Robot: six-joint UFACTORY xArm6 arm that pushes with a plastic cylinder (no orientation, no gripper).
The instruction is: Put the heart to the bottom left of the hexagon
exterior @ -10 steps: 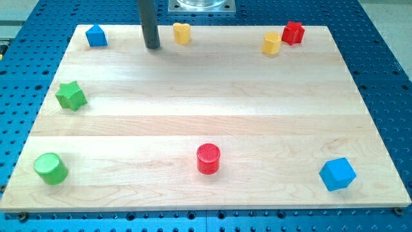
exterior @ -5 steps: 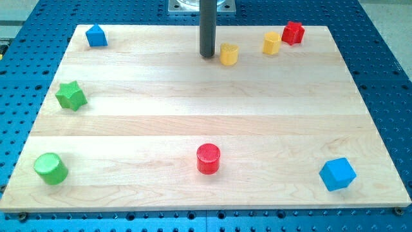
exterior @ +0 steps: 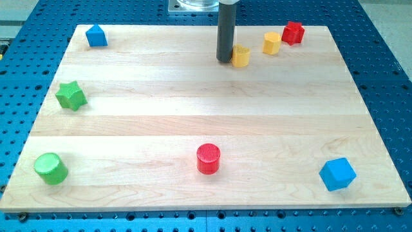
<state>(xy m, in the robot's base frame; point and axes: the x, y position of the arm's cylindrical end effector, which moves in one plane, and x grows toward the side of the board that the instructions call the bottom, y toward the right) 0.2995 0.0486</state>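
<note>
The yellow heart [exterior: 241, 56] lies near the view's top, right of centre. My tip [exterior: 224, 60] stands against its left side, touching or nearly touching it. The yellow hexagon [exterior: 271, 43] sits up and to the right of the heart, a short gap away. So the heart is to the lower left of the hexagon.
A red block [exterior: 293, 32] sits just right of the hexagon. A blue block [exterior: 96, 36] is at top left, a green star [exterior: 71, 96] at left, a green cylinder [exterior: 50, 169] at bottom left, a red cylinder [exterior: 208, 158] at bottom centre, a blue cube [exterior: 337, 174] at bottom right.
My tip has moved right and slightly down, from left of the heart near the top edge. The heart has slid with it, right and down, toward the hexagon.
</note>
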